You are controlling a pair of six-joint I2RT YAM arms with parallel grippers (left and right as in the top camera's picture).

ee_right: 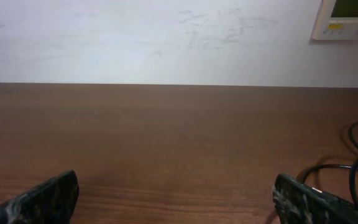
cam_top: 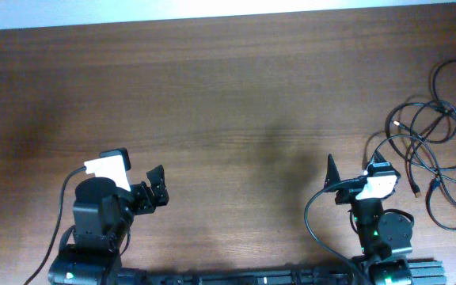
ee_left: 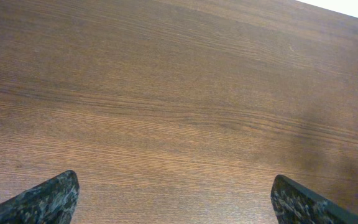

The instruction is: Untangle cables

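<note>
Judging by the layout, the task sat at its opening step: the cables (cam_top: 427, 146) lay in overlapping loops at the right edge of the counter (cam_top: 228, 95), touched by neither arm. The left pincer (cam_top: 158, 186) and right pincer (cam_top: 348, 176) both gaped wide, holding nothing. The next move probably called for the right arm to reach right onto 1 outer loop

Setting: an indoor room of office or lab kind, as we judged it. Evidence we logged:
- a dark wood-grain surface (cam_top: 228, 95) of desk type
- a plain white wall (ee_right: 166, 37) directly behind it
- a pale control panel (ee_right: 345, 18) on that wall, with a small greenish display
- a left arm (cam_top: 93, 226) and a right arm (cam_top: 382, 229), both robotic, at the surface's near edge
</note>
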